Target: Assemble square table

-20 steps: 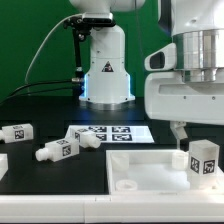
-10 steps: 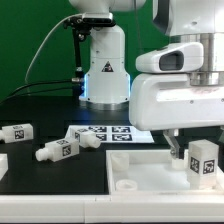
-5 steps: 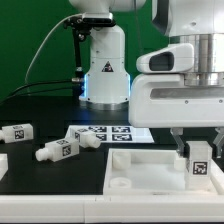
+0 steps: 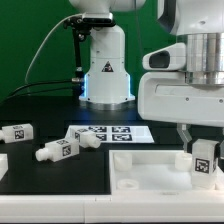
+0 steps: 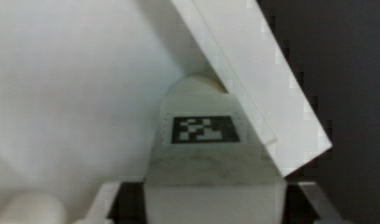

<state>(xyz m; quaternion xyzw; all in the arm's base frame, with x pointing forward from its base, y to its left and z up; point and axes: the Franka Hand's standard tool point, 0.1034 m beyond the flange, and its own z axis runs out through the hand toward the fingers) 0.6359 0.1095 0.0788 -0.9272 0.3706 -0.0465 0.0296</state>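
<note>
Tabletop (image 4: 150, 165): white plastic square, thick smooth edges, flat on the black worktop (image 4: 50, 185), by its near edge.
Leg (image 4: 205, 165): short white peg, rounded tip, square tag, upright at the tabletop's corner.
Gripper (image 4: 202, 150): closed on this leg's sides.

Tabletop (image 4: 150, 172): white square panel with thick edges, lying flat, low in the exterior view and toward its right.
Upright leg (image 4: 205, 163): short white peg with a black-and-white square tag facing the camera. It stands on end at the tabletop's corner on the exterior view's right, clamped in the gripper (image 5: 208, 203).
Far leg (image 4: 15, 133): tagged, on its side, well apart from the tabletop.
Middle leg (image 4: 58, 151): tagged, on its side, between far leg and tabletop.
</note>
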